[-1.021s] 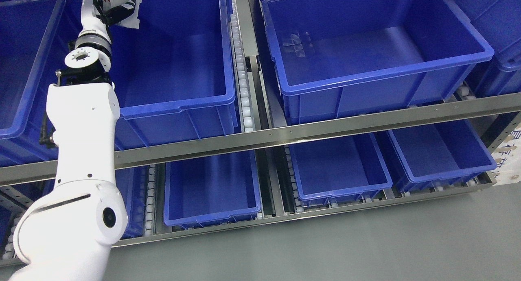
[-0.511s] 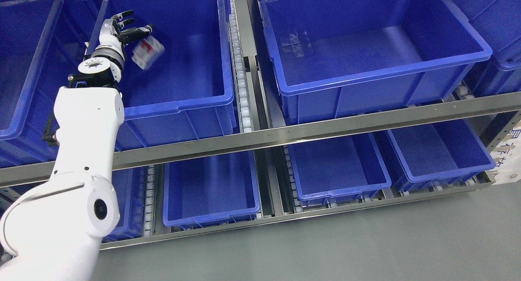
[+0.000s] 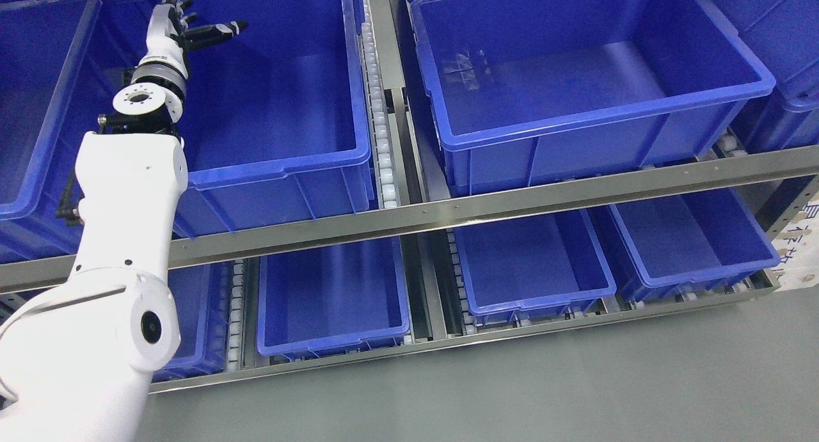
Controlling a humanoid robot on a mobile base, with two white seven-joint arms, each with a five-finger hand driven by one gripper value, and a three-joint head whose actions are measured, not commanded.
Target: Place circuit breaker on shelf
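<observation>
Breaker is gone from the fingers (image 3: 217, 29): a second ago the left hand (image 3: 185, 26) held a white, red-marked unit at the top left of the frame, half a second ago that unit hung blurred just below the spreading fingertips, and now the hand is empty, fingers splayed and pointing right over the upper left of the frame. In the present view the breaker itself cannot be seen anywhere; the floor of the bin (image 3: 281, 167) under the hand shows only plain blue where it is visible, and the wrist and forearm (image 3: 131, 192) cover the bin's near left corner, so my judgement is that it has dropped into that bin and lies hidden behind the arm or against the left wall. Outward from the hand, the white arm runs down the left edge to the big shoulder joint at the lower left. The bin sits on the upper tier of the shelf (image 3: 448, 215), whose metal rail crosses the middle of the frame, with another large bin (image 3: 608, 109) to the right and smaller bins on the tier below. The right hand is not in view. If the drop landed inside, the placing step looks done, and what remains is to draw the arm back clear of the bin's rim.
</observation>
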